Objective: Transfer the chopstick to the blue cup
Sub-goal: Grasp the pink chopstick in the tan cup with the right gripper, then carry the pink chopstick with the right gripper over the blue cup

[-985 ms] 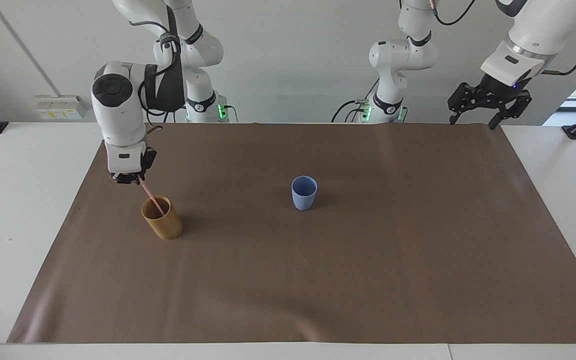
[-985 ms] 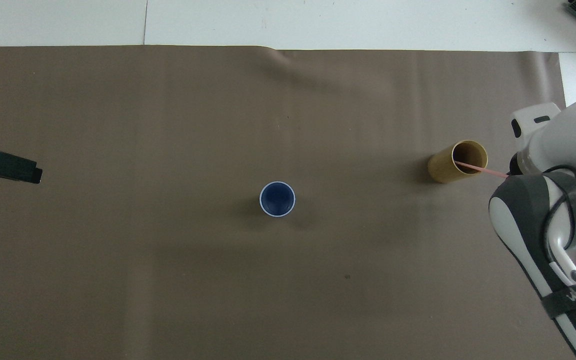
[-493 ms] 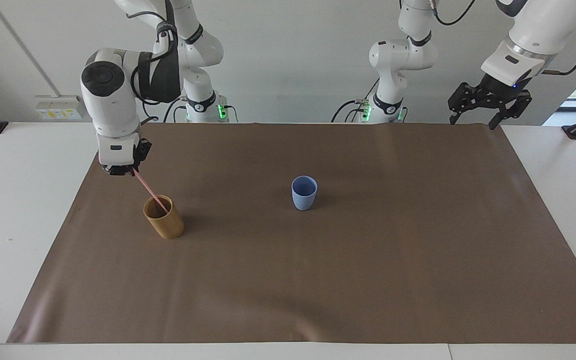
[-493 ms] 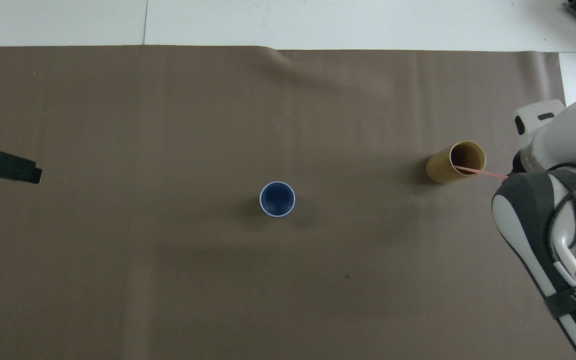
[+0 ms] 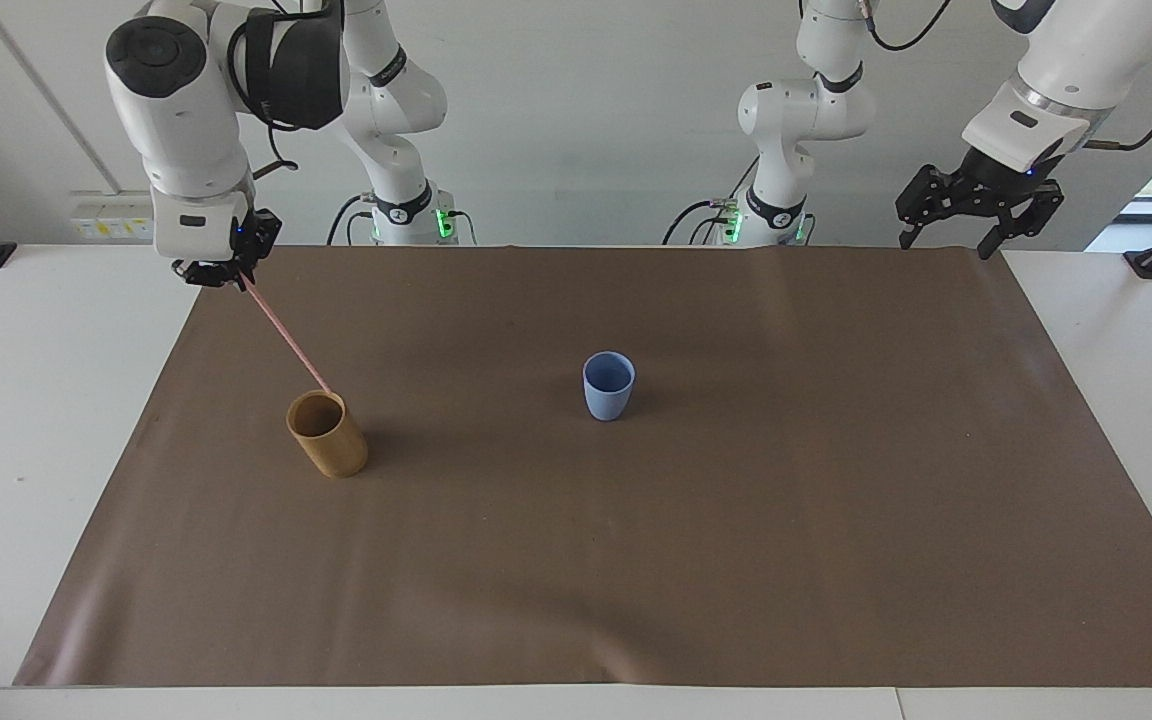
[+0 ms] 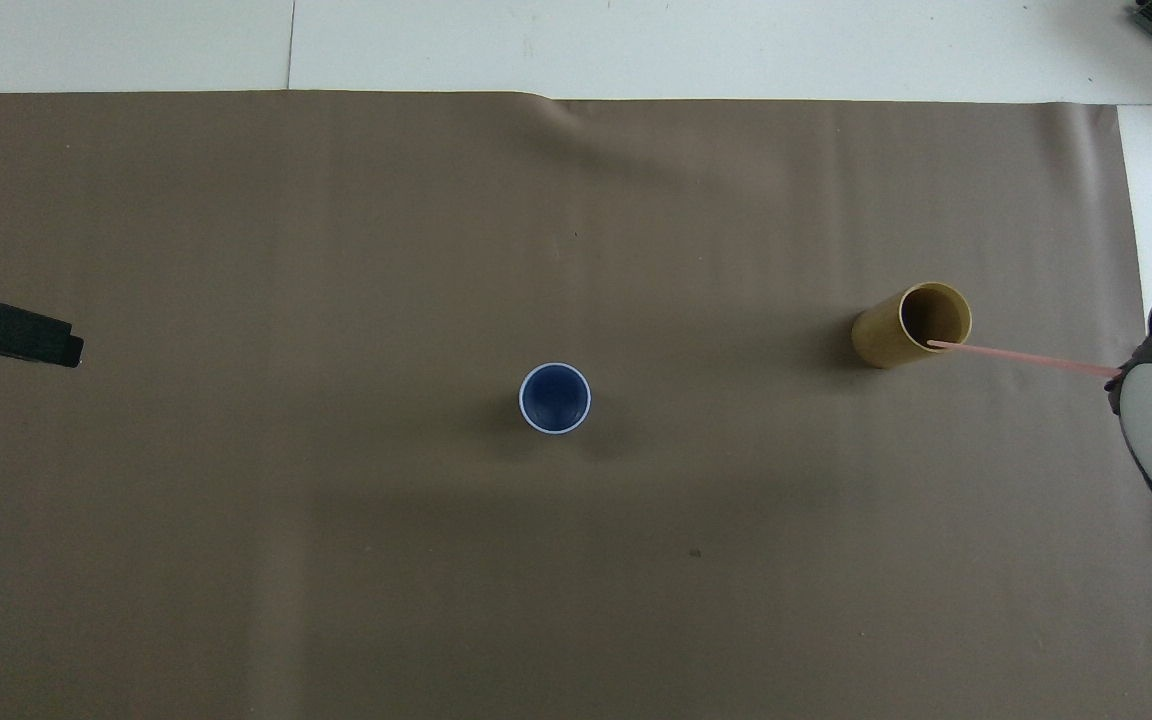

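Observation:
My right gripper (image 5: 224, 279) is shut on the upper end of the pale pink chopstick (image 5: 284, 335) and holds it slanted in the air. The stick's lower tip is at the rim of the tan bamboo-coloured cup (image 5: 328, 437). In the overhead view the chopstick (image 6: 1026, 357) runs from the tan cup (image 6: 908, 326) to my right arm, which hides the gripper. The blue cup (image 5: 608, 386) stands upright and empty mid-mat, also in the overhead view (image 6: 555, 398). My left gripper (image 5: 948, 243) waits open and empty over the mat's side edge at the left arm's end; its tip (image 6: 66, 350) also shows in the overhead view.
A brown mat (image 5: 736, 560) covers most of the white table (image 5: 26, 400). The two cups are the only things standing on it.
My right gripper has risen and drawn the chopstick up out of the tan cup, until only its tip is at the rim. The left arm has not moved.

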Available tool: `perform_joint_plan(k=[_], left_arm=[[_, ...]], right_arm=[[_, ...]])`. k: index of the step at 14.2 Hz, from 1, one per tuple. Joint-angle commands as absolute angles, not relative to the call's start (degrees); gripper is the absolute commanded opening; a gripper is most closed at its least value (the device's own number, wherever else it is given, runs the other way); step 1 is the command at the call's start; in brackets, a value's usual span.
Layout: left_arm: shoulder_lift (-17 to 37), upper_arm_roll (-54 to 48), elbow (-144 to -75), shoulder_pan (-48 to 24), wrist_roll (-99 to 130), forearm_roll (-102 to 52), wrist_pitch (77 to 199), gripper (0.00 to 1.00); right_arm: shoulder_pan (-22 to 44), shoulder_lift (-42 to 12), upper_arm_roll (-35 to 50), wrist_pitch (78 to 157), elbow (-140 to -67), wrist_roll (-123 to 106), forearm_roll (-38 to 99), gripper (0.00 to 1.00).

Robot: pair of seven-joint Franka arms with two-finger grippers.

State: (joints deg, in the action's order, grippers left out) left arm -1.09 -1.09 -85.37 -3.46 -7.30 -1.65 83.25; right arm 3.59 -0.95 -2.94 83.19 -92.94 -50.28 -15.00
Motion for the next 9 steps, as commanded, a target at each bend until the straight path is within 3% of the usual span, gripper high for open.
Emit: perform_joint_plan(k=[1,5,9], left_arm=[[-1.76,-1.41,-85.52,-2.81,-7.73,-1.05,82.53,1.0],[-1.76,-1.41,-85.52,-2.81,-7.73,-1.05,82.35,1.0],[-1.76,-1.41,-85.52,-2.81,-7.73,-1.05,82.27,1.0]], right_arm=[[3.95,-1.32,-2.55,79.12,-90.27,-49.4,-16.44,0.0],[11.84,-1.32,-2.55,74.54,-89.3,-37.56,-15.48,0.0],[14.67,-1.05,0.34,71.73,-89.03,-25.36,-9.94,0.0]])
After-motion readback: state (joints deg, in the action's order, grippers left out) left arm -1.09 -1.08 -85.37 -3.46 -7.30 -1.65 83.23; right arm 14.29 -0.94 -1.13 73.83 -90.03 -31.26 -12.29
